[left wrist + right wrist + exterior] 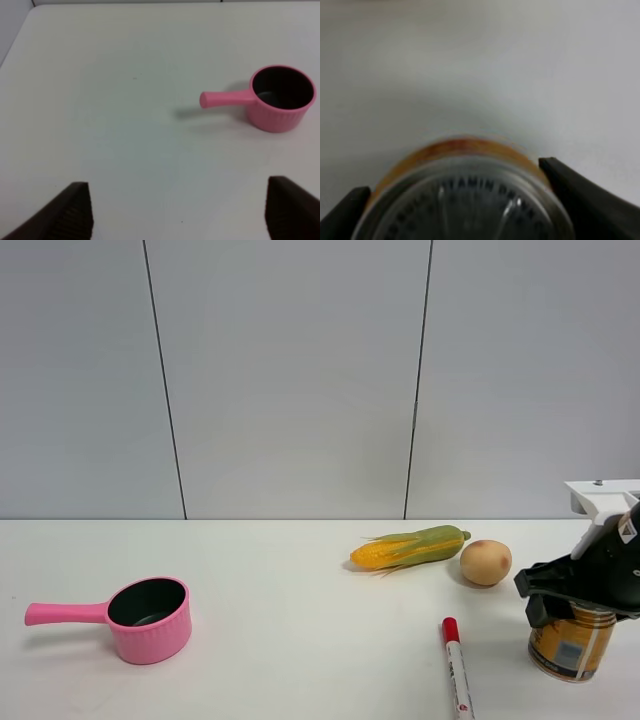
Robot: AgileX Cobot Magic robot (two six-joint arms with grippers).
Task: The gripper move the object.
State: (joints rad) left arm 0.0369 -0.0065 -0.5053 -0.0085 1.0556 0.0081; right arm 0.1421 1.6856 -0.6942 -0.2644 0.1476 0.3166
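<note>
The gold-yellow can (572, 645) stands upright on the white table at the front right. My right gripper (573, 602), black with a white bracket, sits over the can's top. In the right wrist view the can's silver lid (465, 205) fills the space between the two black fingers (570, 195), which press against its sides; the gripper (450, 177) is shut on it. My left gripper (182, 215) is open and empty above bare table. It is out of the exterior high view.
A pink saucepan (150, 619) with its handle pointing left stands at the front left; it also shows in the left wrist view (277, 100). A corn cob (410, 547) and a tan potato (486, 562) lie behind the can. A red-capped marker (457, 665) lies left of it.
</note>
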